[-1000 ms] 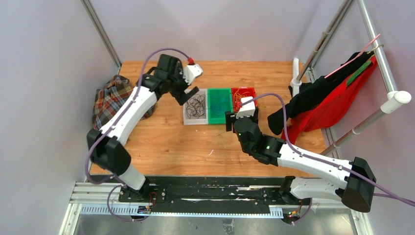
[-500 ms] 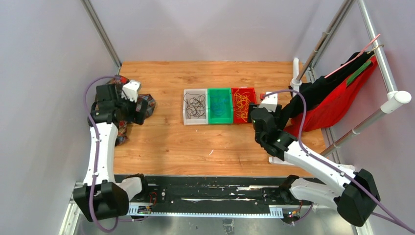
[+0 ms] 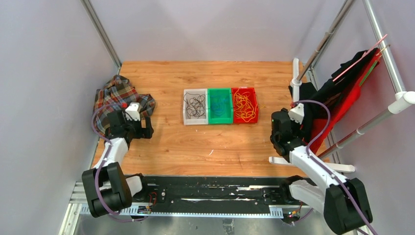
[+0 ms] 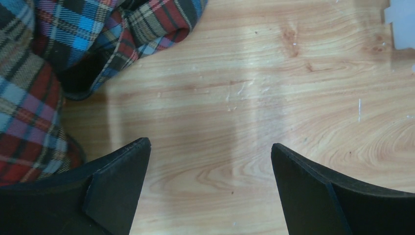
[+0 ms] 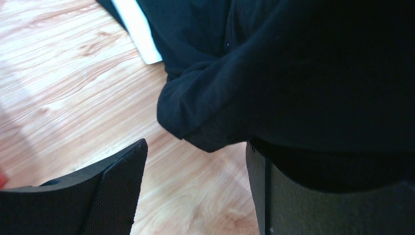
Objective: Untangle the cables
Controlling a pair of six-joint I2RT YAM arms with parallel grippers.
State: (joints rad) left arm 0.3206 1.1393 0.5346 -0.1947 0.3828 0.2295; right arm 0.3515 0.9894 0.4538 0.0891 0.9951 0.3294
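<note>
Thin, loosely tangled cables sit mid-table by colour: black cables [image 3: 195, 105] in the white bin [image 3: 185, 110], blue cables [image 3: 219, 104] in the green bin [image 3: 219, 122], and yellow cables [image 3: 243, 105] in the red bin [image 3: 244, 89]. The left gripper [image 4: 209, 143], beside the plaid cloth [image 4: 34, 73], and the right gripper [image 5: 195, 147], under the black garment [image 5: 303, 73], both gape wide and hold nothing.

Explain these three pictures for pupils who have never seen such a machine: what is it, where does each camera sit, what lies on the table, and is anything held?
These are two robot arms bolted at the near edge of the table. The wide picture looks down from above; the other two come from a camera on each wrist. Three bins sit mid-table: the white bin holds black cables, the green bin blue cables, the red bin yellow cables. The left claw is open beside a plaid cloth; the right claw is open by a black garment. Neither holds anything.
</note>
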